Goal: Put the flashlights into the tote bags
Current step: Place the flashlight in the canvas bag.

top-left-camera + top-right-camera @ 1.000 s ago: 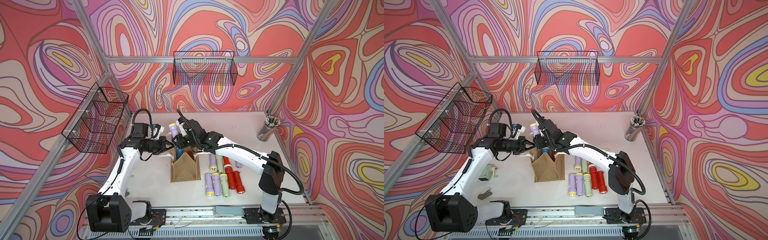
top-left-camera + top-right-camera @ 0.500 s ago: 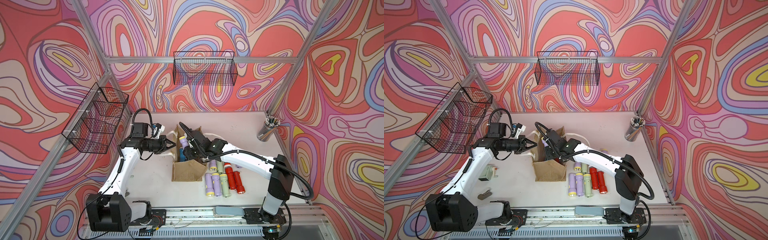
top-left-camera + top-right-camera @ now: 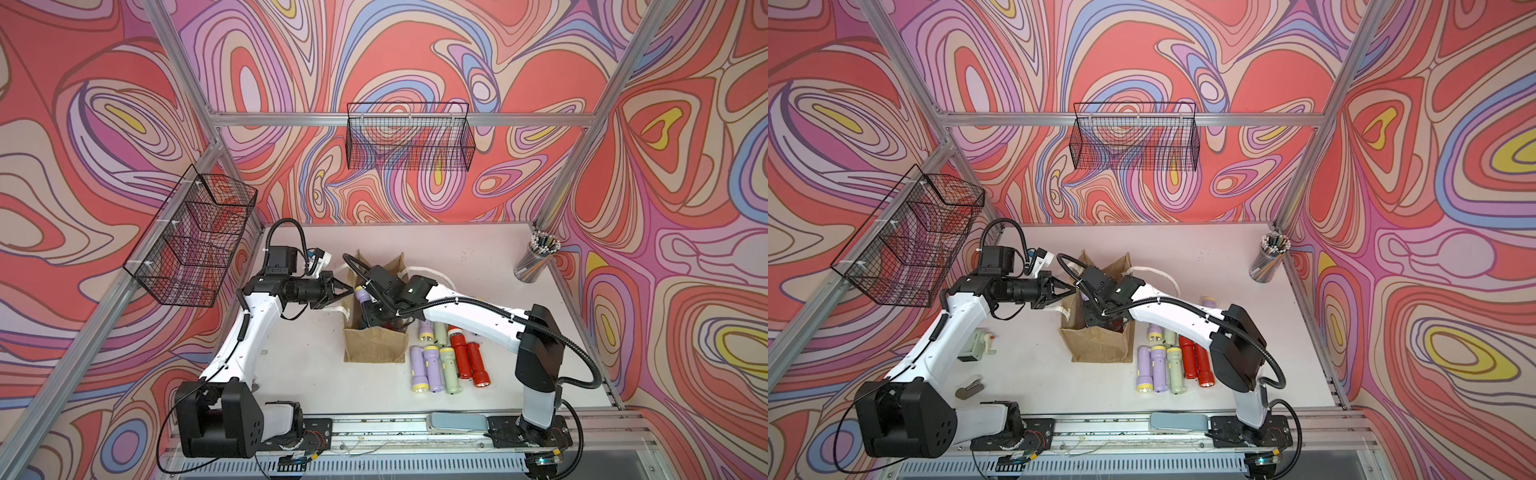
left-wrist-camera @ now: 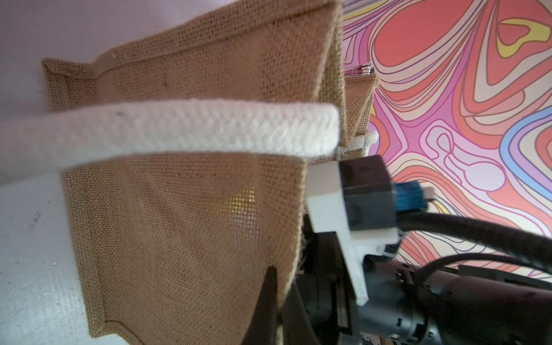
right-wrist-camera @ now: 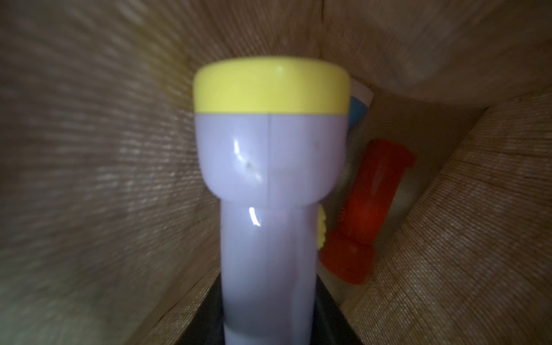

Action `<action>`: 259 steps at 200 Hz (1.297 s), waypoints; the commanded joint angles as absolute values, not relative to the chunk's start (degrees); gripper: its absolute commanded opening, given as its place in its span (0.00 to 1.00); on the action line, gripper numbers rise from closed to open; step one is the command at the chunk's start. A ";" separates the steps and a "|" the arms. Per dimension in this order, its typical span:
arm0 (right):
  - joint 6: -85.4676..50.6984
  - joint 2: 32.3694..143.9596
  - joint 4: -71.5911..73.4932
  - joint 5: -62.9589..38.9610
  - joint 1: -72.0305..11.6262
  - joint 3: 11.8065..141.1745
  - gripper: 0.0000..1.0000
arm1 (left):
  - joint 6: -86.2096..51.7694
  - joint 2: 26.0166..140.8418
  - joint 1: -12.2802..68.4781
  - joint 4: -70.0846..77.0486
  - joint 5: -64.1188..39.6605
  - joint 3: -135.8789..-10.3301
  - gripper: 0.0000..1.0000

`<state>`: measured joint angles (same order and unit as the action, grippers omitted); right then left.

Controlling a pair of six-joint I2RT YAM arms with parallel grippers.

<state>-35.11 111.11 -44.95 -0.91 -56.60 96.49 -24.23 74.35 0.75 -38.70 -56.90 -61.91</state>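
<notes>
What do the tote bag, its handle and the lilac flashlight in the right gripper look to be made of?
Tote bag: coarse tan jute or burlap, matte. The open weave shows and light glows through it.
Handle: thick white braided rope, probably cotton, matte.
Lilac flashlight: smooth glossy plastic, judging by its sharp highlights and moulded seam. Its yellow head looks the same.

A tan tote bag (image 3: 1096, 347) is stood upright on the table (image 3: 1025, 374). Its left rim is pinched by the left gripper (image 3: 1072, 288). The right gripper (image 3: 1093, 318) is dipped into the bag's open top, and a bit of a lilac flashlight (image 3: 1084, 297) is seen there. More flashlights (image 3: 1175, 370) are laid flat in rows just right of the bag. A cup of pencils (image 3: 1268, 259) is kept at the far right corner
</notes>
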 commanded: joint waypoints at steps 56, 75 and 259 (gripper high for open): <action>-42.07 114.79 -44.41 -1.79 -55.37 93.74 0.15 | -24.64 73.48 0.62 -35.49 -60.80 -61.04 0.07; -42.41 116.65 -43.74 -2.90 -55.38 93.61 0.15 | -24.70 73.52 0.59 -35.44 -60.74 -61.02 0.07; -41.79 120.93 -51.28 2.72 -55.55 92.29 0.30 | -23.71 73.56 0.61 -36.98 -58.75 -61.82 0.07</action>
